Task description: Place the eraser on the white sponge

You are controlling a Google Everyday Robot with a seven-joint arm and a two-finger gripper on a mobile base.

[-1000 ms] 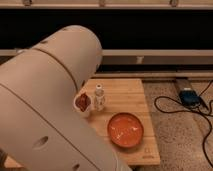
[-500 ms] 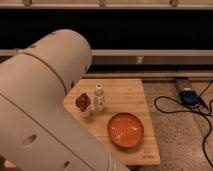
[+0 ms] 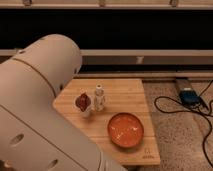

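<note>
Eraser and white sponge do not show anywhere on the visible part of the light wooden worktop (image 3: 131, 92); the bulky cream-white robot arm (image 3: 37, 105) fills much of the lower left of the view and hides whatever lies behind it. The claw is out of view as well, so where it is and whether it is spread or pressed together cannot be told.

On the worktop, near its centre, stands a small clear plastic bottle with a white cap (image 3: 99, 97), upright. Just beside it at 9 o'clock sits a small white cup holding something dark red (image 3: 83, 104). At 5 o'clock from the bottle, near the front edge, rests a round orange bowl (image 3: 126, 129). Off the worktop at 3 o'clock, a blue-topped box (image 3: 189, 95) lies on the speckled floor (image 3: 175, 135) with black cables (image 3: 175, 107) trailing from it.
</note>
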